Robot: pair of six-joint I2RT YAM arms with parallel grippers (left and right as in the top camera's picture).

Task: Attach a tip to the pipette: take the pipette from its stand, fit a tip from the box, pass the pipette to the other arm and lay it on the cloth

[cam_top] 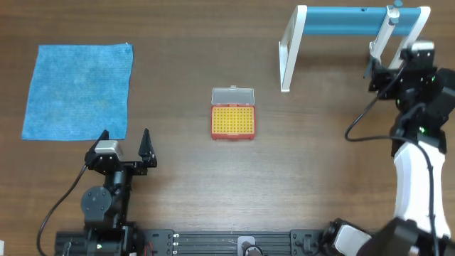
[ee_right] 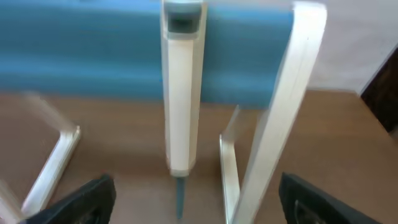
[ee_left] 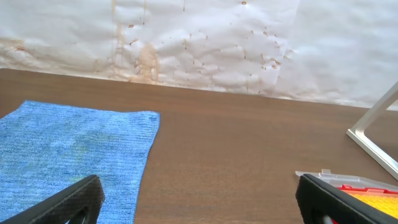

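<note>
Right gripper point(ee_right: 198, 196) stands spread wide. Pipette point(ee_right: 181, 93) hangs on its stand point(cam_top: 341, 20) at the gripper's 12 o'clock, near, not touching.

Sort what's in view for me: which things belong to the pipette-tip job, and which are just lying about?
Part of the job:
pipette, hanging on its stand
tip box, lid open
cloth
left gripper and right gripper, both open

Just there:
table
cable beside the right arm
wall behind
</note>
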